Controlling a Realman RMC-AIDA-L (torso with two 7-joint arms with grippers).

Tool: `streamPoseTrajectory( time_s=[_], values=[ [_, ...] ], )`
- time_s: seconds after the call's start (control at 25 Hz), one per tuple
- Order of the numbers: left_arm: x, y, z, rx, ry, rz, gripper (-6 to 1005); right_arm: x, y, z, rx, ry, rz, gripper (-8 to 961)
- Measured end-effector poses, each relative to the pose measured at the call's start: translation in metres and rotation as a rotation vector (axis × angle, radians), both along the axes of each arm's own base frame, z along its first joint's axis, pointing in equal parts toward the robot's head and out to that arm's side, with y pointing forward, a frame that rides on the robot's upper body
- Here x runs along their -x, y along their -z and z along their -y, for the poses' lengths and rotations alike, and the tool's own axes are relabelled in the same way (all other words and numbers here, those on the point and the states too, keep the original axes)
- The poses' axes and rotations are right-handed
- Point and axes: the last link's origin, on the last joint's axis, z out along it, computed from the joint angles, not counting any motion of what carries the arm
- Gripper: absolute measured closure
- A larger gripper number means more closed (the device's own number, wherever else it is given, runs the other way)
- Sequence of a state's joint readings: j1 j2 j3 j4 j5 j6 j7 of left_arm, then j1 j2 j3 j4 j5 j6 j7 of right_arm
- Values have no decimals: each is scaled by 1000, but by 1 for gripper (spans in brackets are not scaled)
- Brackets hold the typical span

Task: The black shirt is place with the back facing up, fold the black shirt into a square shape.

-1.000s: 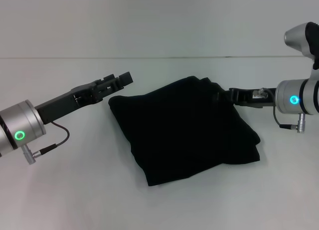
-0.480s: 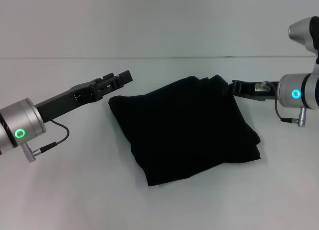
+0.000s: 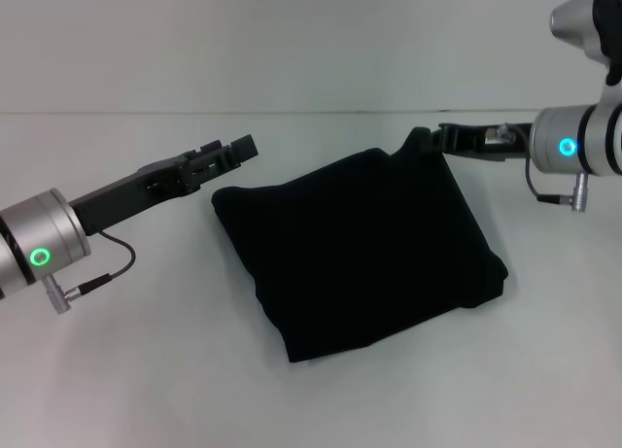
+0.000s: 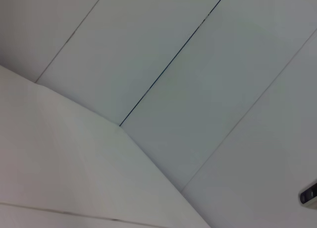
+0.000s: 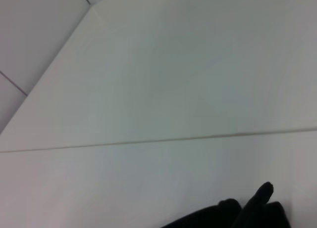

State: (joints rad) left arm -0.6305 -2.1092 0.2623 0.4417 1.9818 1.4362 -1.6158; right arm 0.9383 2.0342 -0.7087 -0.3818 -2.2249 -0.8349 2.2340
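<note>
Black shirt (image 3: 360, 254): folded into a rough, slightly skewed square, lying flat at the middle of the white table (image 3: 117, 390); no lettering shows. Right gripper (image 3: 428, 140): at the shirt's far right corner, where a small peak of cloth stands up against its tip; its fingers are pinched on that cloth. Left gripper (image 3: 243, 152): held above the table just beside the shirt's far left corner, apart from the cloth; finger state not discernible. Step in hand, as judged: finishing at the far right corner. Handling note: let the corner down flat and draw away along the edge, not across it, so the soft layers stay stacked and the square keeps its outline.
</note>
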Motion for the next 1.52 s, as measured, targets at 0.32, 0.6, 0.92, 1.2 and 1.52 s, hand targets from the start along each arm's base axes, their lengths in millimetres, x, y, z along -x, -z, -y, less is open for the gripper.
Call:
streamPoseTrajectory(
  time_s=[0.32,0.6,0.92,1.2,1.52],
  values=[
    [-1,0,0,1,-6,11,181,7,-14,-8,-1,-25,10,932],
    [-1,0,-1,7,-13,21,182,4,-15,-9,3,-22,42,932],
    [-1,3,0,16,-23,23,182,-2,-11,-7,0,-13,59,931],
    [10,7,-8,3,-112,-22,183,-11,-15,-5,-14,8,64,637],
    [16,23,-26,90,-256,-145,184,-17,-31,2,54,-4,33,384]
  ],
)
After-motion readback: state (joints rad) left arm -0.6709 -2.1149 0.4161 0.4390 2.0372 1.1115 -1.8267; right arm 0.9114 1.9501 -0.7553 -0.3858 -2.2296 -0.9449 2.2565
